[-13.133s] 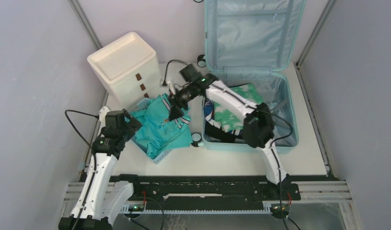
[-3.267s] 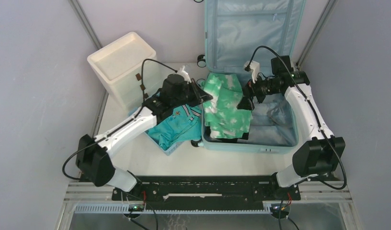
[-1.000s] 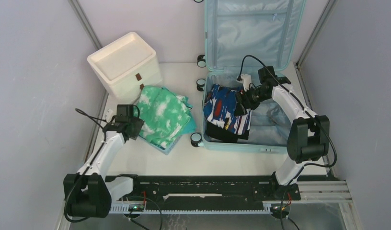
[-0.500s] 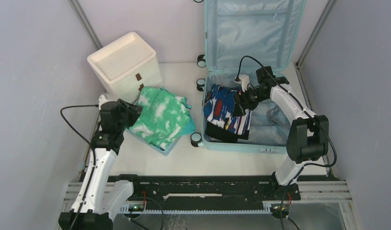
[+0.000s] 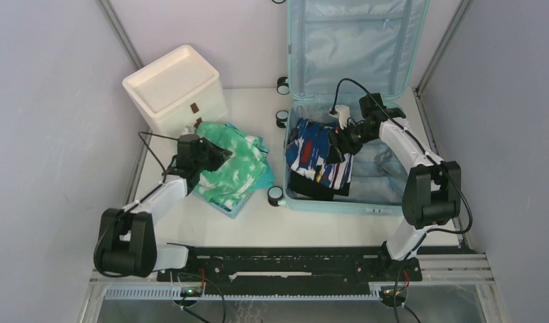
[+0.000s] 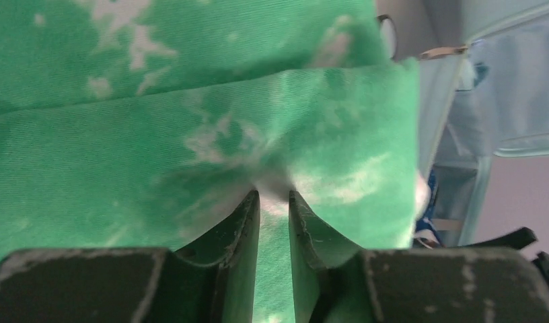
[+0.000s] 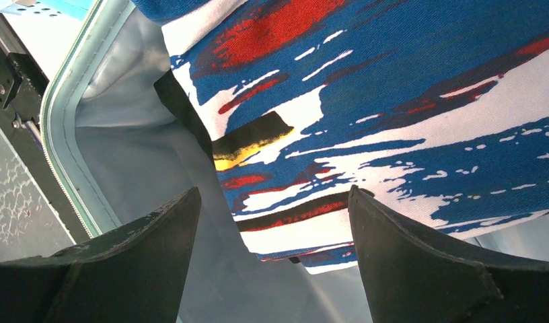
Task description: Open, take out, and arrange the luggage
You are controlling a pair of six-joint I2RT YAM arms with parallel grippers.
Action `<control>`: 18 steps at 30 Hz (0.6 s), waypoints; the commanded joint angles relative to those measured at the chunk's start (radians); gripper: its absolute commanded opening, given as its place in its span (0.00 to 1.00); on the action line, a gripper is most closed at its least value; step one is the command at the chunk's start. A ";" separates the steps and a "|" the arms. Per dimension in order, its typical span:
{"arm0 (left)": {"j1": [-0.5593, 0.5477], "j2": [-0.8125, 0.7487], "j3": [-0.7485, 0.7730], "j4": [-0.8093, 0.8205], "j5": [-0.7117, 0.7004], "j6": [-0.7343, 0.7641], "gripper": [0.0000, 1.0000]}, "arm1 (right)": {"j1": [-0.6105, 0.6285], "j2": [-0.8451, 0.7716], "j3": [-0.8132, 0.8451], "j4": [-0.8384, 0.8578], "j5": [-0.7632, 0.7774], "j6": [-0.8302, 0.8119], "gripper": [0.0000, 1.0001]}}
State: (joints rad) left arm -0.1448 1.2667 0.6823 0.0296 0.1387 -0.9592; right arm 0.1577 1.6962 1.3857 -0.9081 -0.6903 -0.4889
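Left gripper [image 6: 272, 195]: holds nothing, hangs over the green tie-dye garment [image 6: 191, 134] with jaws drawn almost together, tips just above the cloth. Sits at the left edge of that garment in the overhead view, just in front of the white drawer unit [image 5: 171, 87].

Right gripper [image 7: 273, 195]: stands wide open, holds nothing, hangs just above the blue, red and white patterned garment [image 7: 393, 87], fingers either side of its near edge.

Luggage [image 5: 386, 168]: lies open on the right half of the table [image 5: 211, 229], lower shell flat, lid upright against the back wall, pale lining bare on the right side. Carries the patterned garment in its left half, over something black [image 5: 305, 185].

Green tie-dye garment: spread beside the luggage on the left, apart from it, on top of a teal garment [image 5: 264, 176]. Blue basket [image 5: 225, 206] underneath, only its near edge showing.
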 commanded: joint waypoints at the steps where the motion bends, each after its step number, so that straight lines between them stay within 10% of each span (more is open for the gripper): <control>1: 0.001 0.115 -0.037 0.043 -0.078 0.003 0.27 | 0.005 -0.009 0.028 0.020 -0.020 -0.005 0.88; 8: -0.002 0.213 -0.039 0.041 -0.067 0.031 0.29 | 0.023 -0.087 0.027 0.017 -0.158 -0.125 0.89; 18: -0.002 -0.087 0.043 -0.154 -0.199 0.189 0.44 | 0.172 -0.090 0.003 0.086 -0.042 -0.360 1.00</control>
State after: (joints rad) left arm -0.1486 1.3136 0.6785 0.0372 0.0685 -0.8902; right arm 0.2554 1.5837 1.3857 -0.8761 -0.8089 -0.7460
